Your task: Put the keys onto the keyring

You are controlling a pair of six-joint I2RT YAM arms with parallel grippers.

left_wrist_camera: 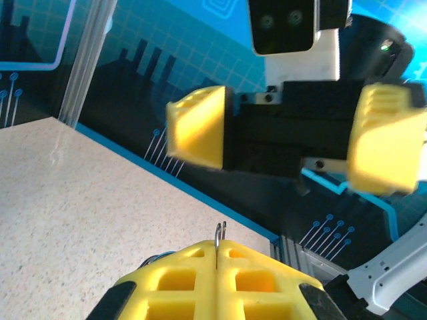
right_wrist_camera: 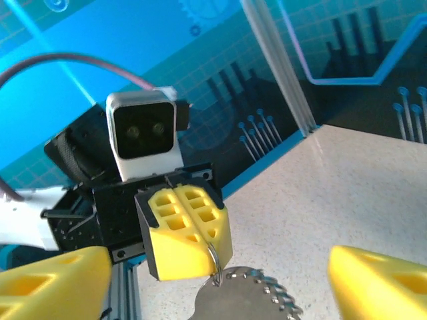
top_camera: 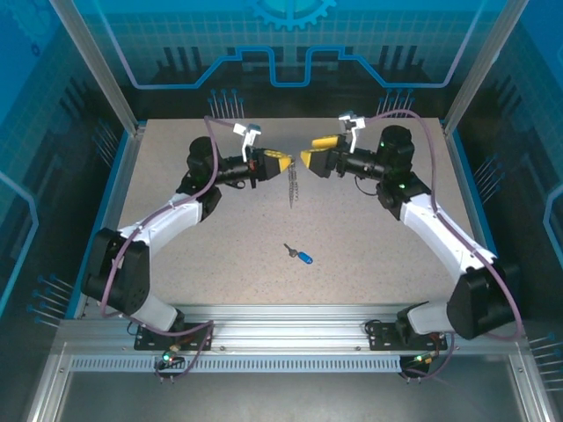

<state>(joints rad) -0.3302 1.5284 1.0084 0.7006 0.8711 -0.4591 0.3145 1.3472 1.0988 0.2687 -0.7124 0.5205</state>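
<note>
The left tool (top_camera: 285, 163) pinches the keyring (top_camera: 293, 187), chain dangling above the desk (top_camera: 369, 272); the right tool (top_camera: 315, 149) is spread, empty; the key (top_camera: 302, 256) lies unthreaded on the desk, nearer the bases; next, likely, the right tool must fetch it.

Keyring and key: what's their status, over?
Left gripper shut on keyring. Right gripper open, facing it. Blue-headed key lies on table, untouched. Nothing blocking key.
</note>
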